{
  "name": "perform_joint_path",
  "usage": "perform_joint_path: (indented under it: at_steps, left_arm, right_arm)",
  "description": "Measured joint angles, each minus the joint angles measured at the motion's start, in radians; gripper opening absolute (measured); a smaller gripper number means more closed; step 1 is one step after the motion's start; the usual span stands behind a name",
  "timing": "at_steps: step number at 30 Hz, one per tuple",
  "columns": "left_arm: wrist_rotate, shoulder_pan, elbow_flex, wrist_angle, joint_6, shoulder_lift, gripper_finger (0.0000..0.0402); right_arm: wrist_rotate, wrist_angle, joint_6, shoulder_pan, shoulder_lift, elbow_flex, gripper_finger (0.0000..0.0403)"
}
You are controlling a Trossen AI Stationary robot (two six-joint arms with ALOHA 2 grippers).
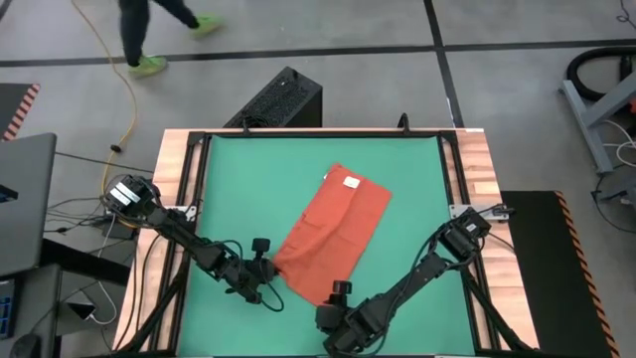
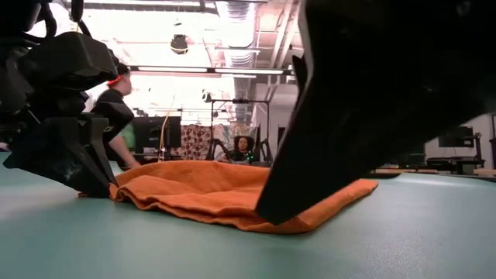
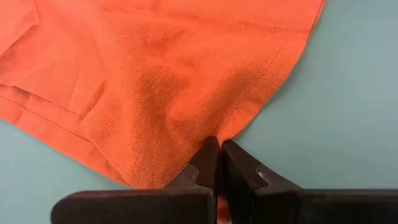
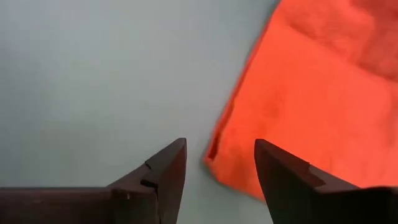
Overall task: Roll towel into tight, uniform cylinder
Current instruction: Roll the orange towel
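Observation:
The orange-red towel lies slantwise on the green mat, its white tag at the far end. It looks loosely folded, with its near end rumpled. My left gripper is at the towel's near left corner, shut on the cloth. My right gripper is open just above the towel's near corner, which shows on the mat between and beyond its two fingers, apart from them. My left gripper pinches the towel's hemmed edge at the near left corner between its two shut fingers. It comes slanting down from the table's left side. The corner sits low at the fingertips; the rest of the towel lies slack on the mat. How many layers it holds, I cannot tell.
A wooden and black frame borders the mat. Bare green mat lies to the towel's right and far left. A black box stands on the floor behind the table. A person's legs cross the floor farther back.

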State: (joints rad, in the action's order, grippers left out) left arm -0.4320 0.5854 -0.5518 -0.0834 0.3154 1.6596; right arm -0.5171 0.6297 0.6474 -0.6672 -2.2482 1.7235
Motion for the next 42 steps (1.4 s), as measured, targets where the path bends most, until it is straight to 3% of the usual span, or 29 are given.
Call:
perform_joint_path:
  at_steps: [13,16,21,23,27,32,42]
  left_arm:
    - [-0.001,0.0,0.0,0.0,0.011,0.0,0.0]
    - [0.0,0.0,0.0,-0.002,0.013,0.0,0.0]
    - [-0.006,0.0,0.0,-0.002,0.029,0.0,0.0]
    - [-0.01,0.0,-0.004,0.001,0.043,0.001,0.0]
    - [0.004,0.003,-0.057,0.079,0.045,-0.008,0.0]
    - [-0.031,0.019,-0.177,0.32,0.048,-0.032,0.0]
    - [-0.168,0.062,-0.446,0.746,0.049,-0.042,0.0]
  right_arm:
    - [-0.023,-0.107,0.037,-0.001,0.01,-0.127,0.0189]
    - [-0.037,-0.073,0.085,0.002,0.008,-0.126,0.0149]
    - [-0.047,-0.02,0.132,0.015,0.008,-0.128,0.0027]
    - [-0.068,-0.012,0.136,0.016,0.007,-0.124,0.0014]
    - [-0.118,0.05,0.106,0.01,-0.002,-0.06,0.0007]
    - [-0.221,0.202,0.105,0.009,-0.002,0.065,0.0004]
    - [-0.445,0.655,0.114,0.0,-0.002,0.434,0.0001]
